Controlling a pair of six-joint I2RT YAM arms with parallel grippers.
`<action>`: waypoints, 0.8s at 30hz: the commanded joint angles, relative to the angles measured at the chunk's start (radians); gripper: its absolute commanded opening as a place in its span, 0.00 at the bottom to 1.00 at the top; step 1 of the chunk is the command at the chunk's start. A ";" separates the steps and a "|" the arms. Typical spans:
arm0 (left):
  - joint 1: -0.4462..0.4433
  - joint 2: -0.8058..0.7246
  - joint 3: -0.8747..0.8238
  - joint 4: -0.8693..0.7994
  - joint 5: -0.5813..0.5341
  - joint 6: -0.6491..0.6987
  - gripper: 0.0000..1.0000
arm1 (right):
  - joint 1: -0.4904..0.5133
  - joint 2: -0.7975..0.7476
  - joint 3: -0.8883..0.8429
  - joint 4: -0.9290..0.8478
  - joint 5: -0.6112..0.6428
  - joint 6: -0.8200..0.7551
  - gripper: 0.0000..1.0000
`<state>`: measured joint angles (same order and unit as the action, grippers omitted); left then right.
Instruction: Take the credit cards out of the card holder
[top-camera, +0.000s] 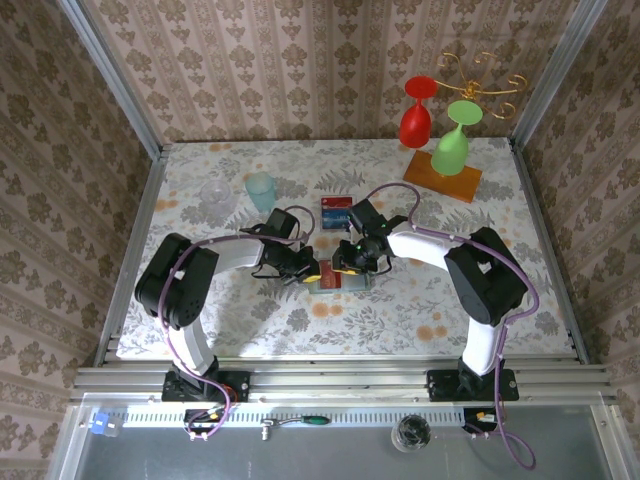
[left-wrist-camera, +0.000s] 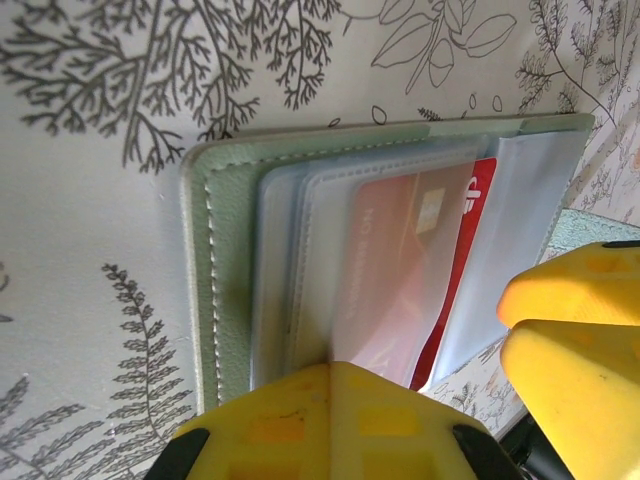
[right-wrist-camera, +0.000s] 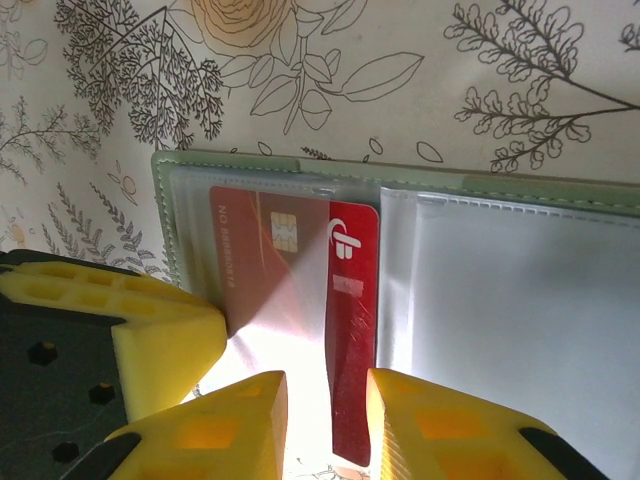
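Note:
The grey-green card holder (top-camera: 340, 281) lies open on the floral table between both arms. In the left wrist view its stitched green edge (left-wrist-camera: 215, 280) shows. My left gripper (left-wrist-camera: 338, 372) is shut on the near edge of a clear plastic sleeve. A red credit card (right-wrist-camera: 352, 330) with a chip sticks partly out of that sleeve. Its bare strip lies between the fingers of my right gripper (right-wrist-camera: 327, 412), which stands open around it. The red card (left-wrist-camera: 400, 260) shows through the sleeve. My right gripper's fingers (left-wrist-camera: 570, 330) sit close on the right.
Red and blue cards (top-camera: 336, 212) lie on the table just behind the holder. A pale blue cup (top-camera: 261, 190) and a clear glass (top-camera: 214, 195) stand back left. Red and green goblets hang upside down from a gold rack over a wooden board (top-camera: 442, 172) at the back right.

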<state>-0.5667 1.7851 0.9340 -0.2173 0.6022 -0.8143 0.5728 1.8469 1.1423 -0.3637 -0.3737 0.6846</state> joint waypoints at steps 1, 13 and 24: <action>0.011 0.023 -0.017 -0.057 -0.038 0.035 0.00 | -0.005 0.028 -0.009 0.011 -0.019 0.013 0.27; 0.013 0.039 0.008 -0.106 -0.046 0.059 0.00 | -0.019 0.060 -0.036 0.076 -0.077 0.045 0.27; 0.013 0.045 0.009 -0.107 -0.044 0.063 0.00 | -0.034 0.079 -0.070 0.157 -0.144 0.085 0.24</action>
<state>-0.5613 1.7905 0.9459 -0.2508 0.6029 -0.7799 0.5404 1.8969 1.0889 -0.2440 -0.4801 0.7437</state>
